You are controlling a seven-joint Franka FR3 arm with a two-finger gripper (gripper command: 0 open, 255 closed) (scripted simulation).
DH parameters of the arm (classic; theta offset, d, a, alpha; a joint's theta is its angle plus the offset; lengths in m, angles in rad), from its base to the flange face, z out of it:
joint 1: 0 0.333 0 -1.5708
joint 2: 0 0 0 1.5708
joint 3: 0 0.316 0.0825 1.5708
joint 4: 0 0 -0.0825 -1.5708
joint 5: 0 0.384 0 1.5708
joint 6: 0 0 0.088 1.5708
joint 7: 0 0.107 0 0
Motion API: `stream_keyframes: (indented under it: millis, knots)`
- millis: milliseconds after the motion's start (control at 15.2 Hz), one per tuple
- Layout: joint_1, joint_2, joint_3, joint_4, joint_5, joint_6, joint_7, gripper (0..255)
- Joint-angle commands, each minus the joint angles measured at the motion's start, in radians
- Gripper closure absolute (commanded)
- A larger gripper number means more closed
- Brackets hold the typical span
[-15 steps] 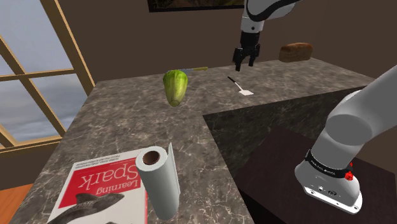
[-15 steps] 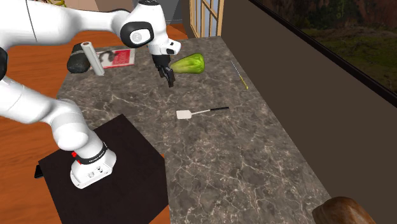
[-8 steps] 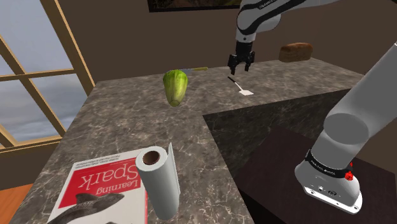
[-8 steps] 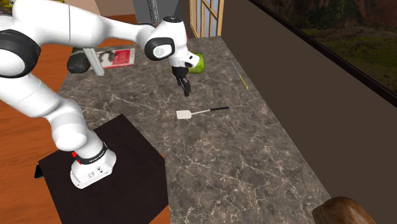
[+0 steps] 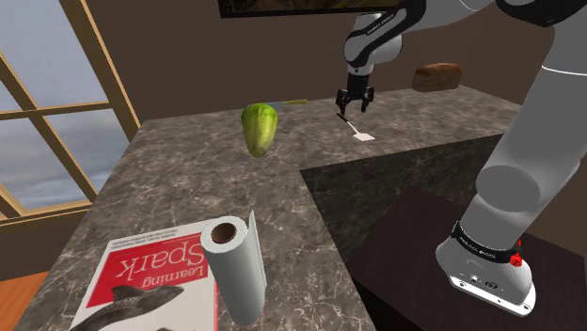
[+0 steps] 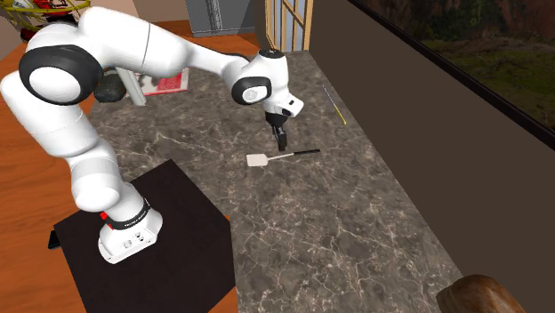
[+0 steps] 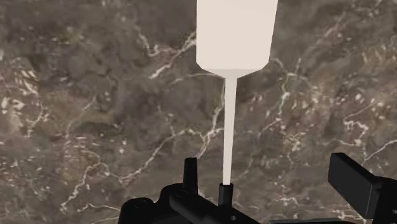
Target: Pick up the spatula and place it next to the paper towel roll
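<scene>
The spatula [image 5: 360, 134] lies flat on the marble counter, with a white blade, a thin pale shaft and a black handle. The second exterior view shows the spatula [image 6: 258, 160] with its handle pointing toward the wall. My gripper [image 5: 354, 105] hangs open just above the shaft, fingers pointing down; the gripper [image 6: 283, 142] sits over the spatula's middle. In the wrist view the spatula [image 7: 234, 38] runs out from between the fingers of the gripper [image 7: 270, 184], untouched and nearer one finger. The paper towel roll [image 5: 233, 265] stands at the counter's near end.
A red book [image 5: 146, 275] lies beside the roll. A green vegetable [image 5: 260, 128] lies mid-counter. A bread loaf [image 5: 437, 75] sits at the far end. A thin yellow-green stick [image 6: 336, 106] lies near the wall. The black stand [image 6: 151, 231] is beside the counter [image 6: 356, 222].
The gripper has swung from beside the green vegetable toward the spatula and come down over its shaft. The spatula has not moved.
</scene>
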Motion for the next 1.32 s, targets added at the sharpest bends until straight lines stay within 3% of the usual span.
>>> stream_keyframes:
  millis: [0, 528, 1056, 1122, 1254]
  knots:
    - [-0.016, 0.068, -0.014, 0.041, 0.013, 0.029, 0.01, 0]
    - [-0.018, 0.127, -0.012, 0.009, 0.025, 0.119, 0.001, 0]
    - [-0.018, 0.127, -0.012, 0.009, 0.025, 0.119, 0.001, 0]
    - [-0.018, 0.127, -0.012, 0.009, 0.025, 0.119, 0.001, 255]
    - [-0.018, 0.127, -0.012, 0.009, 0.025, 0.119, 0.001, 255]
